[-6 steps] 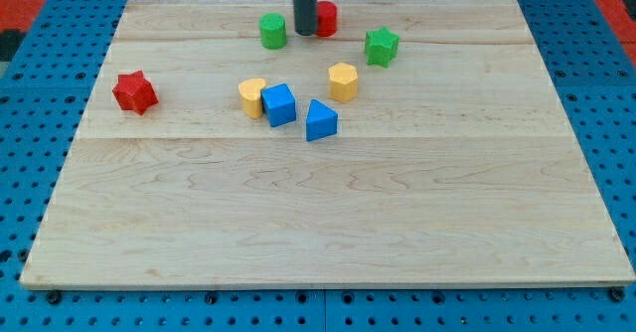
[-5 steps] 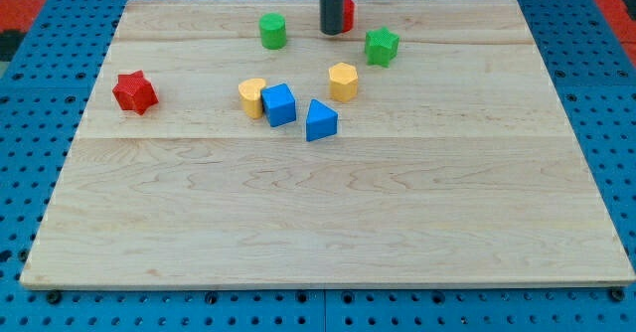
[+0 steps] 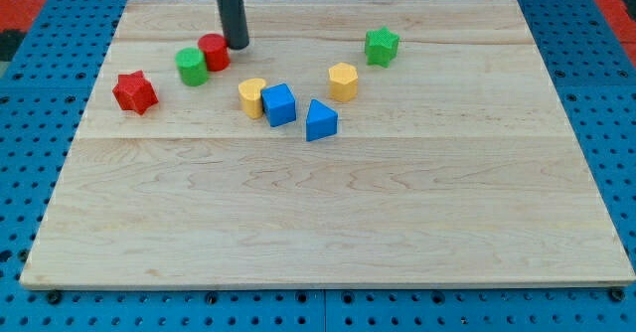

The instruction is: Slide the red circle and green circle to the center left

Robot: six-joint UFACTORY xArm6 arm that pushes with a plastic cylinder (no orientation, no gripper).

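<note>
Standing on the wooden board [image 3: 328, 233], my tip [image 3: 238, 45] sits just to the view's right of the red circle [image 3: 214, 52], touching it or very nearly so; I carry no jaws, only this straight dark rod. That red circle is pressed against the green circle [image 3: 192, 66], which lies at its lower left, and the pair sits in the upper left part of the board. A red star [image 3: 134, 91] lies near them, further to the view's left and a little lower. Toward the middle, a yellow block [image 3: 252, 97] with a rounded side touches a blue cube [image 3: 279, 104], with a blue triangle [image 3: 320, 120] just beside that. A yellow hexagon [image 3: 343, 81] stands above the triangle, and a green star [image 3: 382, 46] lies apart at the upper right.
</note>
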